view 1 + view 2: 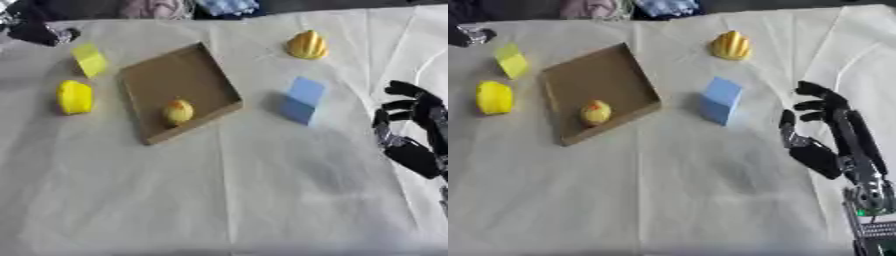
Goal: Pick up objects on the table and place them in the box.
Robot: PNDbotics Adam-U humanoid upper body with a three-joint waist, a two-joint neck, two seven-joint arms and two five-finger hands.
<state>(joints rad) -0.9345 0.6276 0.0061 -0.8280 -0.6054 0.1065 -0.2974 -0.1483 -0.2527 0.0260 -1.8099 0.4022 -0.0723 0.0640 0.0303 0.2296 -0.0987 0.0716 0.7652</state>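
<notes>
A shallow brown cardboard box (175, 75) lies left of centre on the white cloth, with a small yellow rounded fruit (178, 111) inside near its front wall. A blue block (302, 100) stands to the right of the box. A yellow ridged object (307, 45) sits at the back right. A light yellow block (90, 59) and a round yellow object (75, 97) lie left of the box. My right hand (824, 130) hovers open at the right side, fingers spread toward the blue block, apart from it. My left hand (39, 32) shows dark at the upper left corner.
The white cloth (245, 200) covers the whole table, with folds running along it. Bundled fabric and a person's clothing (188, 7) line the far edge.
</notes>
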